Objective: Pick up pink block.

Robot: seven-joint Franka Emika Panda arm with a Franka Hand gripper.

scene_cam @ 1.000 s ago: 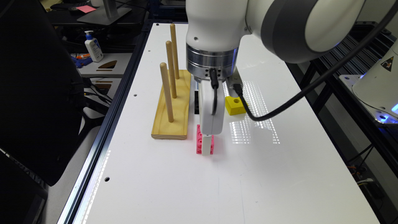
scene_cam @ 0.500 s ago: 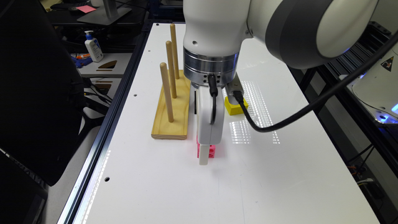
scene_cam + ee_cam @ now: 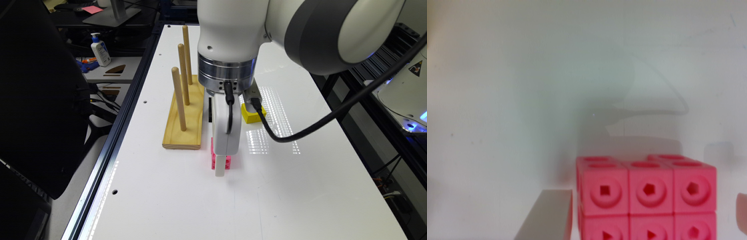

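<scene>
Pink block: the pink block [image 3: 227,161] rests on the white table [image 3: 300,186], near the front end of the wooden peg board [image 3: 185,123].
Gripper: the gripper [image 3: 221,166] is low around the pink block [image 3: 645,200]; one finger [image 3: 547,216] stands just beside one side of the block and a part of the other shows at its far side. The jaws look open, with a small gap to the block.
Done: the approach and the descent.
Left: closing on the block and lifting it; in my judgement nothing is held yet.
Change: compared with one second ago, the gripper has shifted a little and now covers most of the block; the block itself has not moved.
Other: the yellow cube [image 3: 250,115] sits behind the gripper, beyond the pink block.
</scene>
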